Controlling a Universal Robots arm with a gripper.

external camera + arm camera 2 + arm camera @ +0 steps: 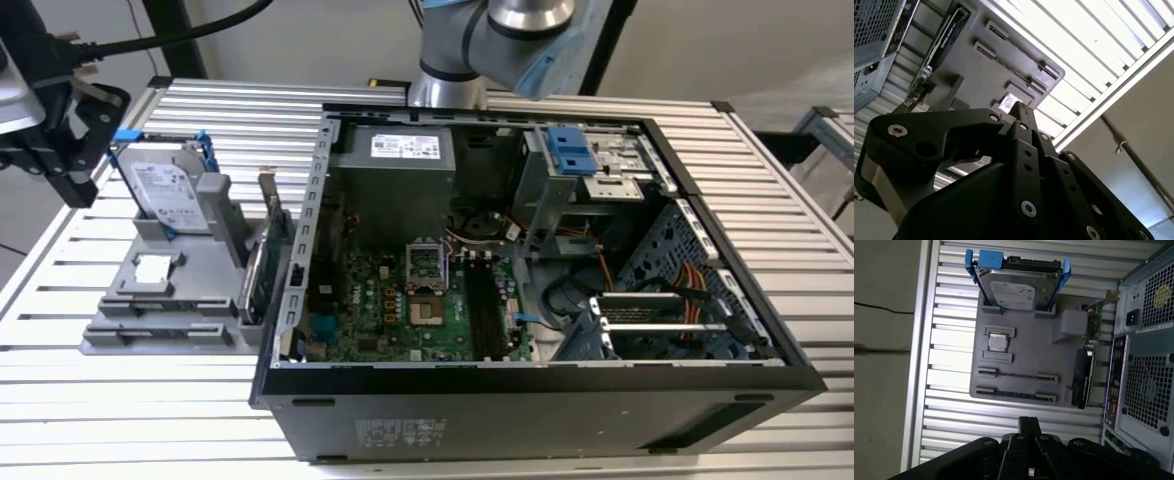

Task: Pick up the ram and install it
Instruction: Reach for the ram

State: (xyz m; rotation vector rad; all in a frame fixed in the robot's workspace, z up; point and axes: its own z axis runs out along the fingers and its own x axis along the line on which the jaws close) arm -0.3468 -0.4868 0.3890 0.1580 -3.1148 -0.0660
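Closed on nothing, the gripper (1029, 421) hangs raised well clear of the grey tray (1029, 347), slatted table (949, 425) open around it and one computer case (561, 410) just beside; the tray holds one hard drive (1014, 287), one chip (998, 342), one card (1083, 380), two long slots (1016, 375); where the ram is I cannot tell.

Silver arm (531, 15), blue cap (558, 62), black screw-studded gripper (1019, 112).

Hard drive (1013, 291) label present; print illegible.
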